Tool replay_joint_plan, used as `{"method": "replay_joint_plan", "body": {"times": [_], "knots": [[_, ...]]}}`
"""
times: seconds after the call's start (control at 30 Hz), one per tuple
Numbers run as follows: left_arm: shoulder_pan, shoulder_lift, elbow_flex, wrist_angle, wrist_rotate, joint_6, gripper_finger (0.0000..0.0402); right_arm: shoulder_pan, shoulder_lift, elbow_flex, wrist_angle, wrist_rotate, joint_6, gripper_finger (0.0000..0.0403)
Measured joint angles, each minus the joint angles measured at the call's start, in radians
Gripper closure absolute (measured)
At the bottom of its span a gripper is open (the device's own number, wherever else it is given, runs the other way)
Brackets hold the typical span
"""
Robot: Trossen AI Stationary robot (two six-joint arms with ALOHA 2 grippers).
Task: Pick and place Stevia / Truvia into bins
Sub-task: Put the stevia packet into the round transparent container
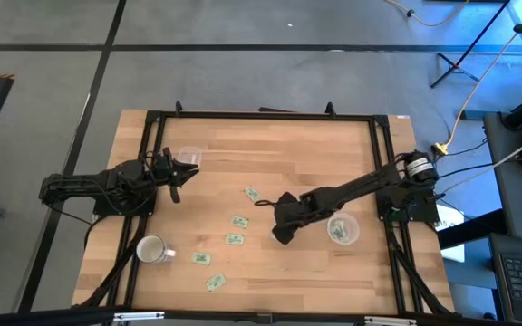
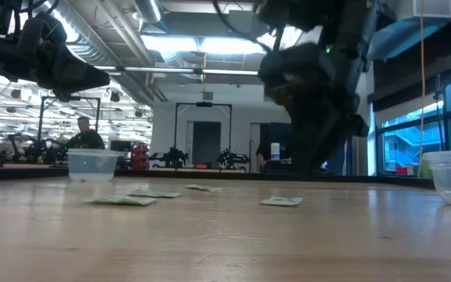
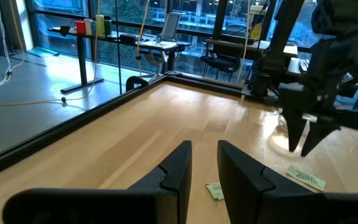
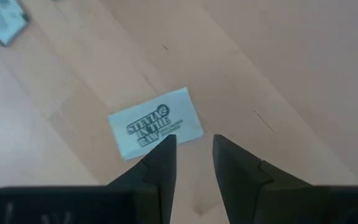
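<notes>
On the pale wooden bench (image 1: 315,272), six green-white paper sachets (image 1: 235,239) lie mid-surface. Right hand (image 4: 191,146) hangs fingers apart over one sachet (image 4: 155,124), beside the clear plastic bin (image 1: 343,230). Left hand (image 3: 202,163), apart, waits near the second bin (image 1: 189,157).

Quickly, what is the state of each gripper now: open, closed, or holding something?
Left gripper: open a little, holding nothing, raised beside the clear bin.
Right gripper: open a little, empty, just above a Stevia sachet.
</notes>
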Motion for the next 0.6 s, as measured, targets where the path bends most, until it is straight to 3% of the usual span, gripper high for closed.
{"method": "replay_joint_plan", "body": {"times": [0.6], "knots": [[0.0, 0.0, 0.0, 0.0, 0.0, 0.0, 0.0329, 0.002, 0.118, 0.007, 0.048, -0.017, -0.027, 0.0295]]}}
